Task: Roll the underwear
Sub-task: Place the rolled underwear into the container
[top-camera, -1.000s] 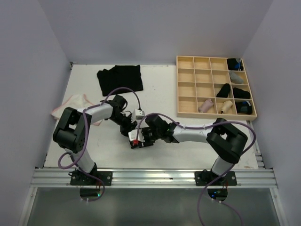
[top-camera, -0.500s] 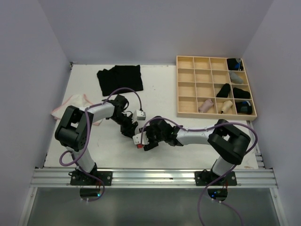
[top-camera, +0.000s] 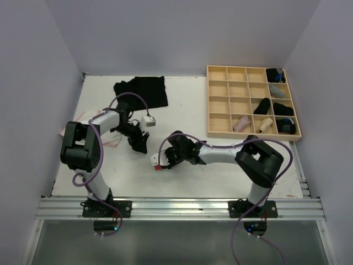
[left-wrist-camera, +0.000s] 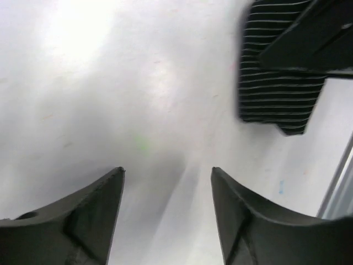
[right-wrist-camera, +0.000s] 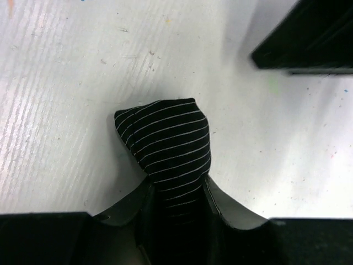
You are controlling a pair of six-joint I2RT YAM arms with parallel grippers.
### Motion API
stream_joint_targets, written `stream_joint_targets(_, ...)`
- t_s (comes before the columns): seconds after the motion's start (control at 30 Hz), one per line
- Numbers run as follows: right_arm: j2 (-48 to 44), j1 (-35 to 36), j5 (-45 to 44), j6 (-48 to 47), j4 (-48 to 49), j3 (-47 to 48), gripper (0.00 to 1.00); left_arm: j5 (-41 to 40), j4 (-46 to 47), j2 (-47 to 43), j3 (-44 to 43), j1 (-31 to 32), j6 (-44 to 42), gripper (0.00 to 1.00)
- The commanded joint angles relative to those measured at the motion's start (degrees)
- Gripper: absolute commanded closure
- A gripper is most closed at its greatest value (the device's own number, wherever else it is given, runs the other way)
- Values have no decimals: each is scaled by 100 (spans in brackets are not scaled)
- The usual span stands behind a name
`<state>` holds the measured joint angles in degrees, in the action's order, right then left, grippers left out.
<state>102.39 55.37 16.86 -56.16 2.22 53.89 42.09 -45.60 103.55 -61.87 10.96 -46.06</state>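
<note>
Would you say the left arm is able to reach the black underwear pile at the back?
Probably yes: the left end effector is open and empty, bare table lies before the black pile, and the right end effector grips a striped roll.

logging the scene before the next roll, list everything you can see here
black underwear pile: one pile, black, far left of the table
whitish underwear: one, whitish with pink, left edge, partly hidden by the left arm
striped roll: one, black with thin white stripes, near the middle
wooden tray: one, pale wood grid, far right
rolls in tray: seven, black, grey and beige, in the tray's right-hand compartments
table: one, white
left arm: one, black and white, jaws open with nothing between them, over the table
right arm: one, black and white, jaws shut on the striped roll
</note>
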Motion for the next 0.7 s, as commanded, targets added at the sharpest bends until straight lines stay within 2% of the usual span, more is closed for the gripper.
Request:
stream_joint_targets(0.0,142,-62,116,184,-1390,78,100,-175,77,-369,-439,-524,79,31)
stream_joint_targets(0.03,-129,-97,124,463,-1391,87,100,-140,165,-657,-484,-681,254,21)
stream_joint_targets(0.07,-253,-193,133,692,-1391,148,100,-104,427,-834,-510,-744,351,0)
stream_joint_targets(0.27,-1185,-1080,247,2432,-1935,763,100,-323,1588,-2267,-634,-815,1019,0)
stream_joint_targets(0.4,-1476,-1985,344,3276,-2321,1088,100,-596,2520,-2882,-677,-815,2212,0)
stream_joint_targets(0.43,-1502,-2396,353,3365,-2462,1211,100,-631,2974,-2945,-643,-815,2459,0)
stream_joint_targets(0.47,-1476,-2635,370,3453,-2559,1290,100,-736,3144,-2989,-634,-815,2740,0)
stream_joint_targets(0.5,-1433,-2863,379,3558,-2655,1395,100,-893,3319,-3050,-642,-815,3465,0)
stream_joint_targets(0.53,-1371,-3292,353,3594,-2770,1666,100,-1304,3504,-3051,-660,-815,3803,0)
stream_joint_targets(0.57,-1179,-3531,344,3656,-2971,1825,100,-1378,3541,-3042,-721,-815,4015,0)
stream_joint_targets(0.6,-1073,-3786,361,3752,-3069,1992,100,-1117,3480,-2938,-809,-815,3783,0)
stream_joint_targets(0.67,-775,-4454,283,3840,-3306,2563,100,-1088,3225,-2797,-1054,-789,3727,0)
